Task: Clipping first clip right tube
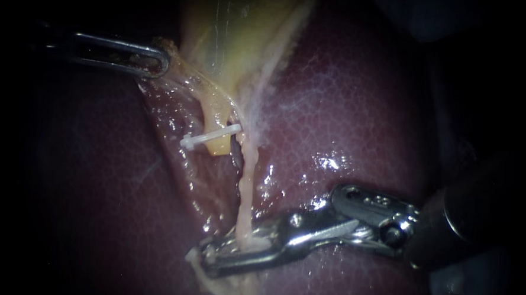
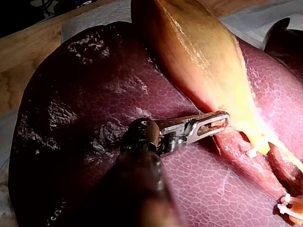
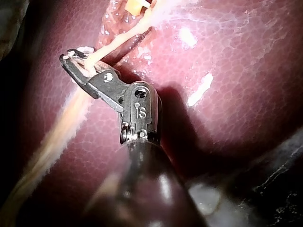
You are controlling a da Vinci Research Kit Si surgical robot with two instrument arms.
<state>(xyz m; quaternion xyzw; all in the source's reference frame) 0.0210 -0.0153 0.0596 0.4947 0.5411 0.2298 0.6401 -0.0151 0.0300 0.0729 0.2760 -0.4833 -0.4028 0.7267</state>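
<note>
1. While reaching in from the right, low across the liver [image 1: 347,110]: right instrument [image 1: 198,252], claw squeezed nearly together on the right tube [image 1: 246,182], one side over it, one under.
2. As for that right tube: pale thin strand, running down from the gallbladder [image 1: 238,34] over the liver, caught in the claw well below the white clip [image 1: 209,139].
3. Over to the left instrument [image 1: 157,60]: claw pinched together on the gallbladder's edge, filmy tissue stretched taut beneath.
4. Between the two, stubby yellow left tube [image 1: 218,145], white clip set across it, just beside the right tube.
5. From the right wrist view, same story: right tube threading straight into the claw, no clear gap around it.
6. From the left wrist view, wooden counter [image 2: 28,52] showing past the liver.
</note>
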